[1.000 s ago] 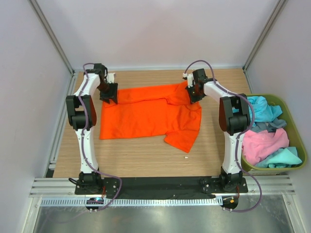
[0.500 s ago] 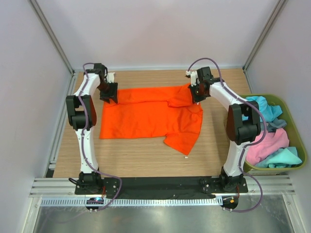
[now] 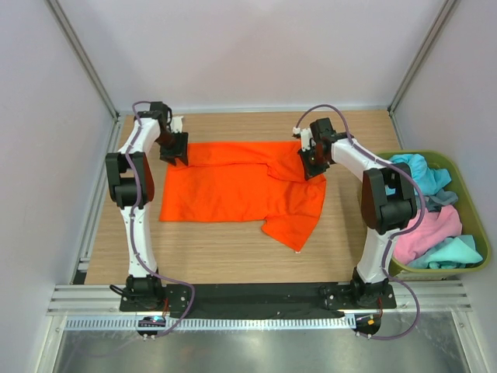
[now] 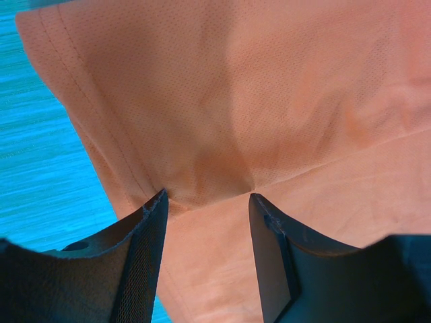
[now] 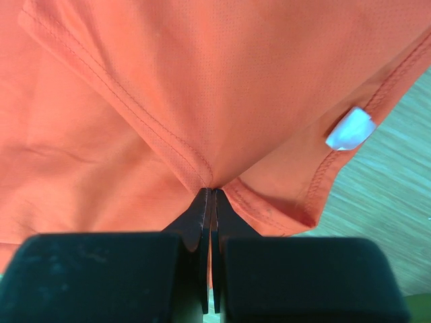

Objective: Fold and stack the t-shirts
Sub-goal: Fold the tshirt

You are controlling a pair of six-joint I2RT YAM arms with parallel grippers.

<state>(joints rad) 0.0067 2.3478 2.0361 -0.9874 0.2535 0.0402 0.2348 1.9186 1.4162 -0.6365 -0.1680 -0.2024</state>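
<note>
Orange fills the middle of the top view. You have a bright orange short-sleeved cloth t-shirt (image 3: 233,183) lying flat on the pale wooden table (image 3: 233,252). Its long axis runs left to right, with a straight edge at the left end and a sleeve pointing toward the near edge at the right end. Your left gripper (image 3: 175,149) sits on the far left corner of the shirt, and your right gripper (image 3: 312,165) on its far right part. Off to the right, an olive-green plastic bin (image 3: 443,269) holds a turquoise shirt (image 3: 415,172), a pink shirt (image 3: 423,229) and a grey shirt (image 3: 439,200), crumpled together.

Your left wrist view shows the two fingers (image 4: 145,256) spread apart, their tips resting on the orange cloth, which puckers between them.

Your right wrist view shows the fingers (image 5: 199,215) pressed together on a pinch of the shirt's stitched hem. A small white tag (image 5: 350,129) lies just beside a curved edge on the right.
</note>
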